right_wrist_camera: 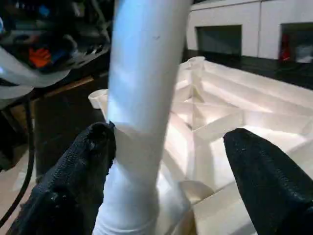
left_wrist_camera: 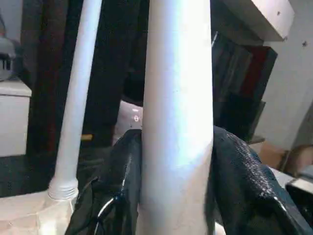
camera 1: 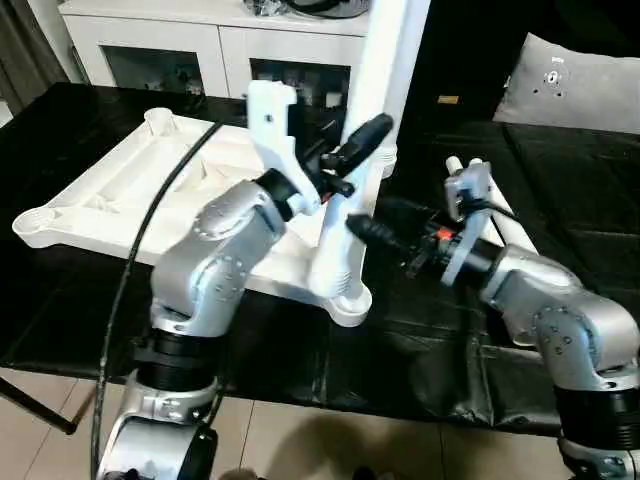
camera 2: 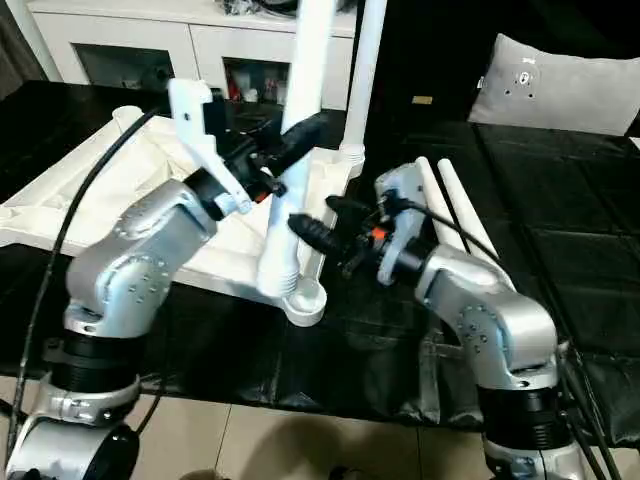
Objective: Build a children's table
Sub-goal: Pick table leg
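Observation:
The white tabletop [camera 1: 110, 195] lies upside down on the black work table, ribs up. One white leg [camera 1: 335, 250] is held upright just beside its near right corner socket [camera 1: 350, 300]. My left gripper [camera 2: 295, 140] is shut on this leg partway up, with black fingers [left_wrist_camera: 239, 171] pressed on both sides. My right gripper [camera 2: 326, 220] is open low down by the same leg; one finger [right_wrist_camera: 83, 161] touches it and the other stands well apart. A second leg [camera 2: 365, 80] stands in the far right corner socket. Two more legs [camera 2: 455, 205] lie on the black cover behind my right arm.
A white cabinet [camera 1: 200, 40] with glass doors stands behind the table. A grey cushion [camera 1: 570, 85] sits at the far right. A black cable [camera 1: 150, 230] runs over my left arm. The table's front edge and tiled floor [camera 1: 300, 440] are close below.

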